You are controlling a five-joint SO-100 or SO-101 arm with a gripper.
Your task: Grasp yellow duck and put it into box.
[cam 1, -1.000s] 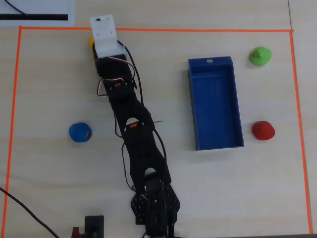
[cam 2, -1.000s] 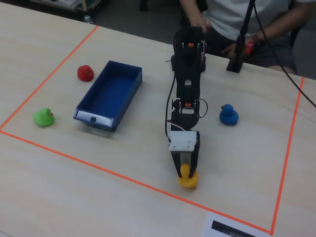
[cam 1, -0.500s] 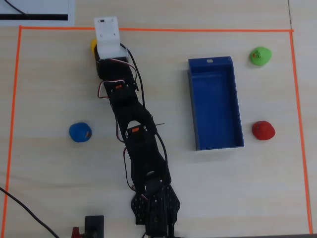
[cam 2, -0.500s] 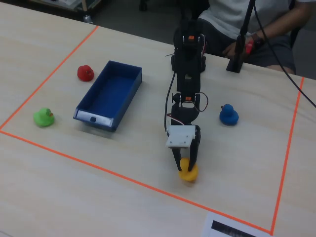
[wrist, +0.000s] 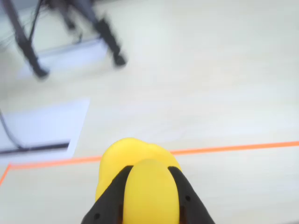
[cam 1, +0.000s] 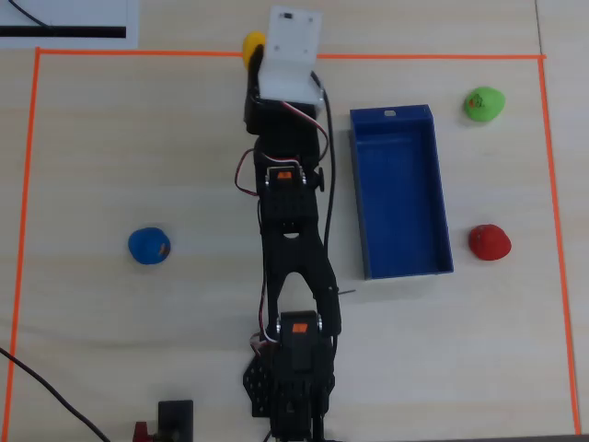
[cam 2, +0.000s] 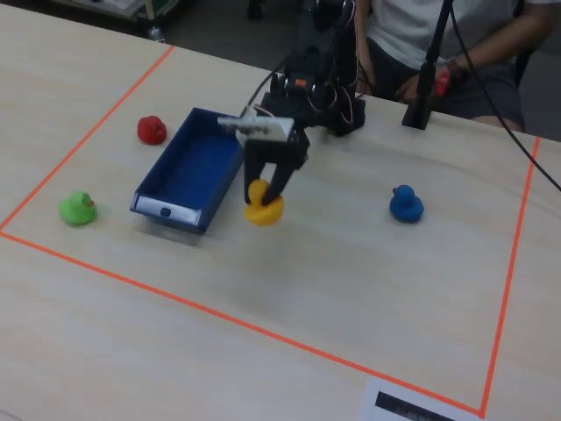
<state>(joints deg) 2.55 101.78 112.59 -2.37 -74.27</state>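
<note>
Black two-finger gripper (cam 2: 266, 198) clenched on the small rounded yellow rubber duck (cam 2: 263, 209), raised just beside the long dark-blue open-top box's (cam 2: 158, 208) near long wall; bare tabletop beneath.

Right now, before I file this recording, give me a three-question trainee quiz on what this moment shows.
1. True or false: the yellow duck is held in the gripper, jaws closed on it.
2. Which duck lies nearest the box's white-marked end in the fixed view? A red duck, B green duck, C blue duck.
3. Fill in: the yellow duck is ___ the box: inside or outside?

Key: 1 true. 2 B. 3 outside.
</note>
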